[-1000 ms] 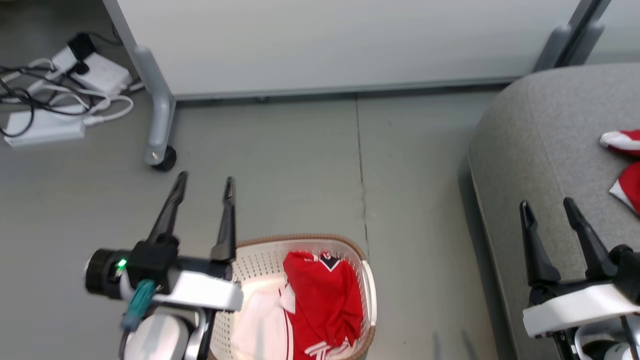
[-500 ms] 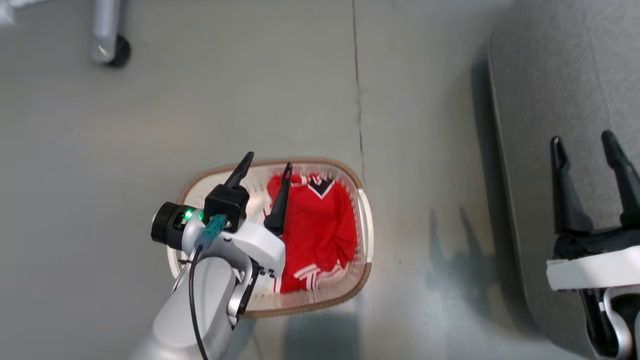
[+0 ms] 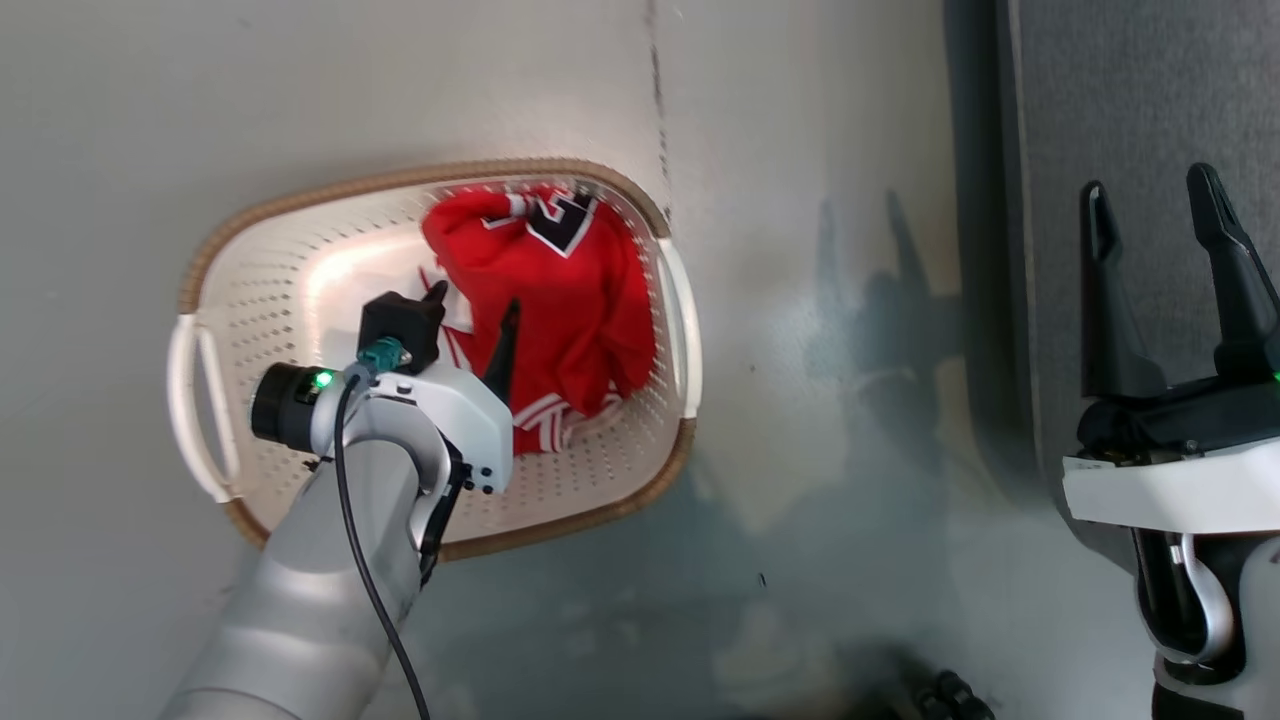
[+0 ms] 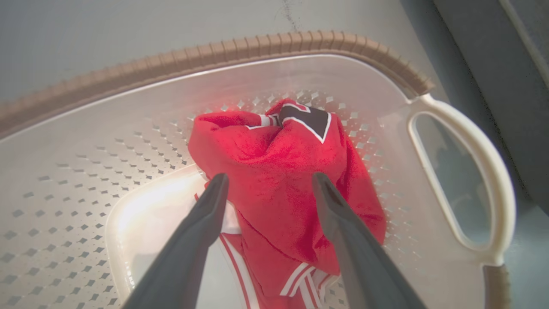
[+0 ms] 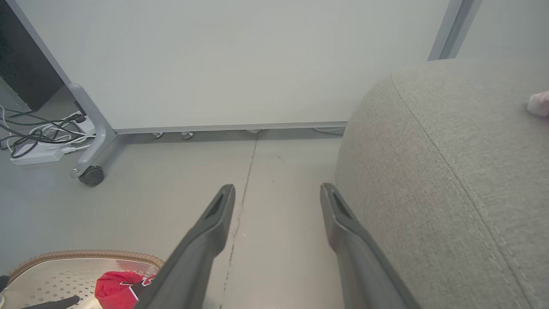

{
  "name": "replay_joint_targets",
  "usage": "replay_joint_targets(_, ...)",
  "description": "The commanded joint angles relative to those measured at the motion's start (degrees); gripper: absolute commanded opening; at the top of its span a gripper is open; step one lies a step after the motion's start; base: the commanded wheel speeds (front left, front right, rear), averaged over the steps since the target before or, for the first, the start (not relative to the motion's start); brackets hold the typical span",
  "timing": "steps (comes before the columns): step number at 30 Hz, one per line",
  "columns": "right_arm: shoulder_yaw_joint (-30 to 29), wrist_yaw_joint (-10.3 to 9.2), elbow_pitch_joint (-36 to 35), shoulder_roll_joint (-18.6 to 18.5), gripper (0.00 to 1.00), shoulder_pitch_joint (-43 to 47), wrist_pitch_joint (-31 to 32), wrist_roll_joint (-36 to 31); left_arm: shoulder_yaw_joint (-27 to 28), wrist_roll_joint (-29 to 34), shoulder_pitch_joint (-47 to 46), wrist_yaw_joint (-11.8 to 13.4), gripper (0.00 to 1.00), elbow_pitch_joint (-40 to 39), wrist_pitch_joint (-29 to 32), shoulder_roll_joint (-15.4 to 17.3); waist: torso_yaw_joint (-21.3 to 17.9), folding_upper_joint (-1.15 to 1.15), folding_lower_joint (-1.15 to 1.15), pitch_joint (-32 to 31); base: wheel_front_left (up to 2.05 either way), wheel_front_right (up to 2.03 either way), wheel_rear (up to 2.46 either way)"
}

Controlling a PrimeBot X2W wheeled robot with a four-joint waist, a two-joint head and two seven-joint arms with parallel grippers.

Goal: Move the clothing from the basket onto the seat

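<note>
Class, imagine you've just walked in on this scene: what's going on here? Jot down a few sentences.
The robot's left gripper is down inside the basket, its jaws open either side of the red clothing and not yet closed on it. The clothing lies bunched against the basket's wall. The right gripper hangs open and empty by the edge of the grey seat.

Head camera: looks steeply down on the basket [image 3: 290, 290] and floor [image 3: 800, 130]. Left wrist camera: close inside the basket, facing its far wall. Right wrist camera: farther off, looking across the floor (basket shared, bottom left).
</note>
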Motion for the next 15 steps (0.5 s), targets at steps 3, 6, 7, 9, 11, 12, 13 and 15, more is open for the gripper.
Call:
replay_joint_targets(3, 1.07, 0.01, 0.85, 0.18, 1.00, -1.72, -1.59, 0.78, -0.67, -1.58, -3.35, -0.92, 1.00, 4.08, 1.24, 0.37, -4.07, 0.00, 0.00, 5.30, 0.00, 0.00, 0.00)
replay_joint_targets(6, 2.28, 0.01, 1.46, 0.30, 1.00, -2.42, -2.61, 1.26, -0.86, -2.42, -5.74, -1.36, 1.00, 8.21, 2.68, 0.39, -5.25, 0.00, 0.00, 6.94, 0.00, 0.00, 0.00)
replay_joint_targets(7, 2.53, 0.01, 1.57, 0.33, 1.00, -2.65, -3.05, 1.30, -0.75, -2.79, -6.54, -1.50, 1.00, 9.40, 2.78, 0.36, -5.59, 0.00, 0.00, 7.39, 0.00, 0.00, 0.00)
replay_joint_targets(9, 3.20, 0.01, 2.03, 0.35, 1.00, -2.94, -3.71, 1.71, -0.73, -2.95, -7.75, -1.77, 1.00, 11.44, 3.44, 0.37, -6.23, 0.00, 0.00, 8.24, 0.00, 0.00, 0.00)
replay_joint_targets(11, 3.68, 0.01, 2.64, 0.37, 1.00, -3.19, -4.35, 1.90, -0.38, -3.58, -8.66, -1.88, 1.00, 12.71, 3.90, 0.51, -6.70, 0.00, 0.00, 8.75, 0.00, 0.00, 0.00)
replay_joint_targets(12, 3.87, 0.01, 2.96, 0.39, 1.00, -3.34, -4.67, 2.01, -0.26, -3.68, -8.99, -2.01, 1.00, 13.24, 4.00, 0.71, -6.92, 0.00, 0.00, 8.97, 0.00, 0.00, 0.00)
replay_joint_targets(13, 4.09, 0.01, 3.19, 0.42, 1.00, -3.54, -4.82, 2.14, -0.13, -3.98, -9.39, -1.97, 1.00, 13.65, 4.46, 0.92, -7.14, 0.00, 0.00, 9.17, 0.00, 0.00, 0.00)
replay_joint_targets(15, 4.16, 0.01, 3.66, 0.43, 1.00, -3.64, -5.30, 2.28, 0.21, -4.54, -9.77, -2.15, 0.49, 14.10, 4.87, 1.13, -7.40, 0.00, 0.00, 9.31, 0.00, 0.00, 0.00)
